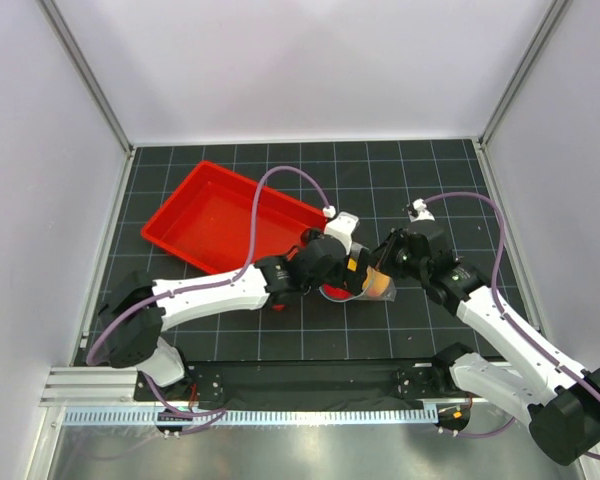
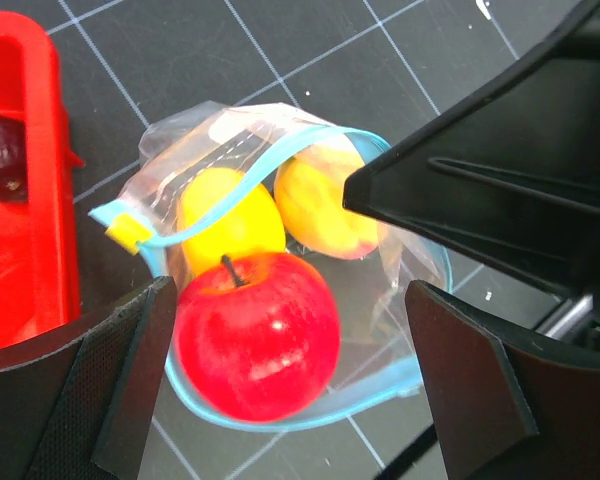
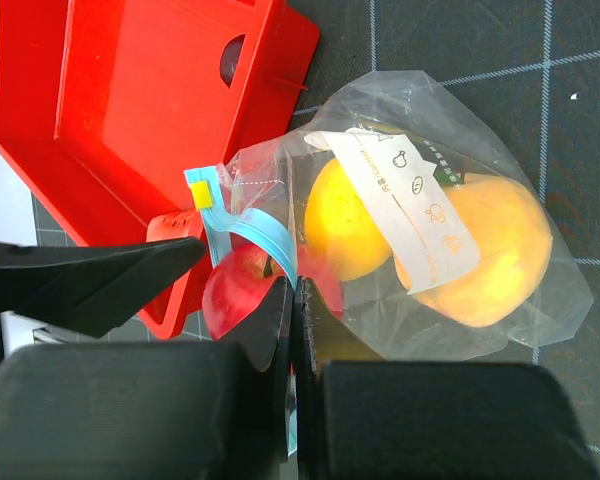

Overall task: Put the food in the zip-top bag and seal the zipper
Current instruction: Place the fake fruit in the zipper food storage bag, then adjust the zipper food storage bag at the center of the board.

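Bag [image 3: 485,130] lying on dark grid mat [image 3: 480,40] beside red tray [image 3: 110,120] — long axis across right wrist view, mouth pointed at tray. Zipper [image 3: 250,228] rim clamped by right gripper [image 3: 292,320]. Left gripper [image 2: 290,390] spread wide around apple [image 2: 255,335] — lemon [image 2: 230,215], orange [image 2: 315,200] lodged deeper.

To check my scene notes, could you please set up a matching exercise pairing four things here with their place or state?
Things:
1. red apple
2. orange ball
3. left end effector
4. right end effector

Places or states:
A. pinched shut on the rim of the zip-top bag
B. open wide, one finger on either side of the apple
C. in the bag's open mouth, inside the loop of the blue zipper
D. deepest in the bag, partly under the whitish label

Pairs: 1-C; 2-D; 3-B; 4-A.
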You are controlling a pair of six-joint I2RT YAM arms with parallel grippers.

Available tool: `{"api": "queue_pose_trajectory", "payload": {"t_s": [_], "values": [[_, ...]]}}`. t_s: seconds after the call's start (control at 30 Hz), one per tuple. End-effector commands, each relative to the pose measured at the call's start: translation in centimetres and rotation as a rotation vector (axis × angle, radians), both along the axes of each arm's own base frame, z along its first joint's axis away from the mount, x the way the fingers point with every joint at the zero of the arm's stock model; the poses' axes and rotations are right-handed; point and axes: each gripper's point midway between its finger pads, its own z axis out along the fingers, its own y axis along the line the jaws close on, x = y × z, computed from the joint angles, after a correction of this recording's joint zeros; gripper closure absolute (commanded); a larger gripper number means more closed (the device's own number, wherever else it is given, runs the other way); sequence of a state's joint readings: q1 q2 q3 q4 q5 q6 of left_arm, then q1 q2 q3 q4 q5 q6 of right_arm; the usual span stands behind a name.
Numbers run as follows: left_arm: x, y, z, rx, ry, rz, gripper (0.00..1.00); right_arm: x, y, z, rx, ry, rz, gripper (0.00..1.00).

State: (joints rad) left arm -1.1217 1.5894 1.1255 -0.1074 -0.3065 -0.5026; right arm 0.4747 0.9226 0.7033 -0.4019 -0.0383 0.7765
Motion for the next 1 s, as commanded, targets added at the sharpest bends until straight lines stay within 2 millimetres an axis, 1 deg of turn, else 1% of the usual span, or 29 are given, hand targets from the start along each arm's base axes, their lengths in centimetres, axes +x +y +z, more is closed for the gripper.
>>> {"api": "queue_pose_trajectory", "payload": {"t_s": [0.0, 0.13, 0.23, 0.27, 0.3, 0.33, 0.37, 0.4, 0.43, 0.47, 0.5, 0.53, 0.6, 0.63, 0.7, 0.73, 0.87, 0.97], "values": [[-0.4, 0.5, 3.3, -0.06, 0.0, 0.011, 0.0, 1.0, -0.1, 2.3, 0.006, -0.068, -0.009, 0.99], [-1.0, 1.7, 3.6, -0.057, 0.024, 0.03, 0.0, 1.1, -0.1, 2.5, 0.006, -0.072, -0.011, 0.99], [-1.5, 2.9, 3.3, -0.052, 0.048, 0.058, 0.0, 1.2, -0.1, 2.3, 0.003, -0.07, -0.011, 0.99], [-1.8, 3.5, 2.7, -0.038, 0.063, 0.067, 0.03, 1.2, -0.2, 2.4, 0.004, -0.072, -0.013, 0.99], [-1.9, 4.0, 3.1, -0.049, 0.064, 0.078, 0.05, 1.2, -0.2, 2.4, 0.005, -0.07, -0.015, 0.99], [-2.0, 4.4, 3.0, -0.055, 0.07, 0.094, 0.09, 1.2, -0.2, 2.4, 0.006, -0.072, -0.013, 0.99], [-2.3, 5.1, 2.2, -0.055, 0.092, 0.117, 0.15, 1.2, -0.2, 2.5, 0.006, -0.073, -0.015, 0.99], [-2.5, 5.5, 2.5, -0.078, 0.097, 0.13, 0.18, 1.3, -0.3, 2.5, 0.003, -0.075, -0.016, 0.99], [-2.6, 5.7, 2.4, -0.089, 0.103, 0.141, 0.2, 1.3, -0.3, 2.5, 0.004, -0.073, -0.018, 0.99], [-2.7, 6.3, 1.5, -0.091, 0.12, 0.17, 0.25, 1.3, -0.3, 2.6, 0.004, -0.076, -0.018, 0.99], [-2.7, 6.6, 1.6, -0.107, 0.12, 0.185, 0.28, 1.2, -0.4, 2.5, 0.003, -0.075, -0.018, 0.99], [-2.8, 6.9, 1.0, -0.109, 0.128, 0.198, 0.37, 1.3, -0.4, 2.6, 0.004, -0.078, -0.02, 0.99], [-2.7, 7.2, 0.6, -0.137, 0.157, 0.234, 0.51, 1.3, -0.4, 2.7, 0.006, -0.08, -0.021, 0.99], [-2.9, 7.1, 0.3, -0.143, 0.168, 0.232, 0.65, 1.3, -0.4, 2.8, 0.006, -0.085, -0.022, 0.99], [-3.1, 6.7, -0.1, -0.156, 0.196, 0.232, 0.74, 1.3, -0.5, 2.8, 0.005, -0.082, -0.025, 0.99], [-3.1, 6.5, -0.7, -0.148, 0.207, 0.23, 0.76, 1.3, -0.6, 3.0, 0.005, -0.087, -0.026, 0.99], [-2.9, 5.7, -1.8, -0.148, 0.229, 0.237, 0.76, 1.2, -0.6, 3.0, 0.007, -0.088, -0.027, 0.99], [-1.8, 5.5, -2.9, -0.144, 0.239, 0.27, 0.75, 1.1, -0.6, 3.1, 0.009, -0.092, -0.027, 0.99]]}}
